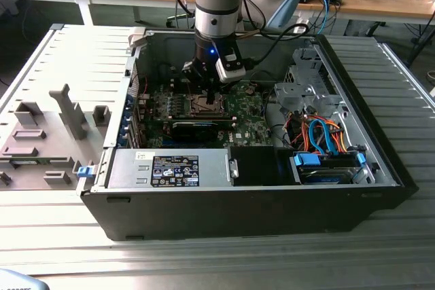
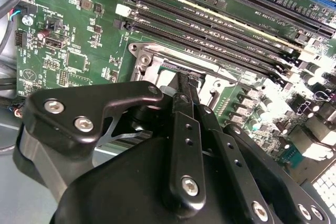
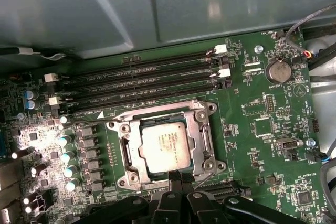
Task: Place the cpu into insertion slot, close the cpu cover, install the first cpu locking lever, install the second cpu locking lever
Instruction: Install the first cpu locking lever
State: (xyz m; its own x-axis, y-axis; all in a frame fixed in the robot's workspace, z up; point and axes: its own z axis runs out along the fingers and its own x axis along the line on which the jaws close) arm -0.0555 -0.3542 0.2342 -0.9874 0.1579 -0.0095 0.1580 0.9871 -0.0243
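The cpu (image 3: 164, 146), a pale silvery square, lies in the insertion slot (image 3: 122, 153) on the green board. The cpu cover (image 3: 201, 135), a silver frame, lies flat around it, and the chip's face shows through the window. My gripper (image 3: 176, 176) has its two thin black fingers pressed together, shut, with the tips at the slot's edge by the long black card slot. A thin metal lever rod (image 3: 205, 178) slants just beside the tips. The second wrist view shows the closed fingertips (image 2: 187, 80) over the slot's frame (image 2: 149, 56). In the exterior view the gripper (image 1: 206, 93) hangs right above the slot (image 1: 206, 105).
Several long black memory slots (image 3: 142, 80) run beside the socket. Inside the open computer case (image 1: 380, 161) a power supply (image 1: 170, 168) sits in front, and a drive cage with orange and blue cables (image 1: 319, 134) fills the exterior view's right. A grey fixture tray (image 1: 47, 134) lies at that view's left.
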